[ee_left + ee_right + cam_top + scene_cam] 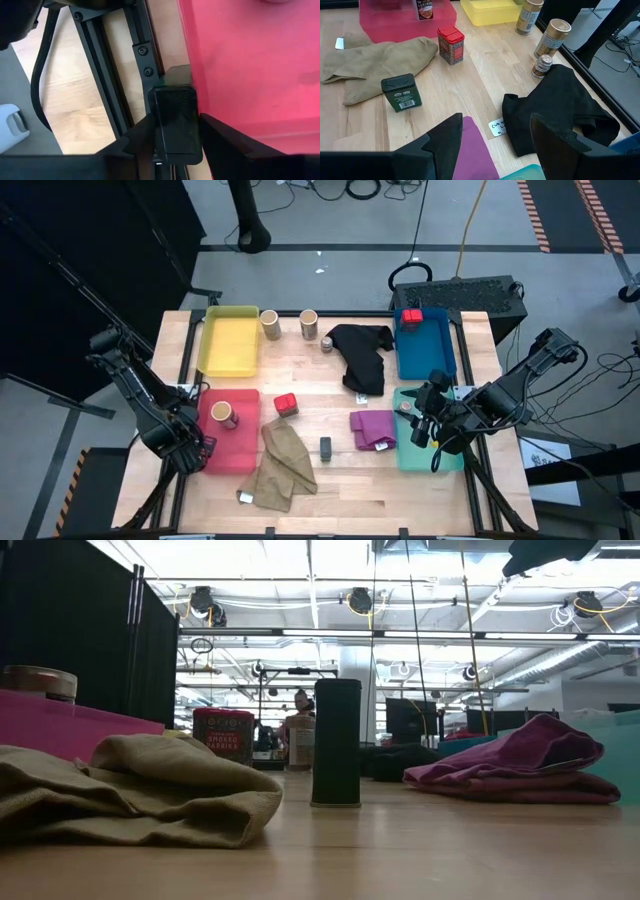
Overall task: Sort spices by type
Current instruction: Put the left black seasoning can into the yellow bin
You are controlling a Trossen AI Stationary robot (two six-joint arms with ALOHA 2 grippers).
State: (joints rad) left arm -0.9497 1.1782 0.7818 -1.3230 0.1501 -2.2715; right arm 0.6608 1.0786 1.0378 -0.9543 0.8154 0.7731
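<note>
- Two tan cardboard cylinders stood near the smooth yellow tray; a third sat in the red tray.
- A dark rectangular tin stood upright beside the crumpled khaki cloth.
- The left gripper hung at the red tray's outer edge, apparently clenched on a dark block.
- The right gripper, fingers apart and empty, hovered above the teal tray.

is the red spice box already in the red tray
No, the red spice box stands on the bare wood just beside the red tray, at the far end of the khaki cloth.
</note>
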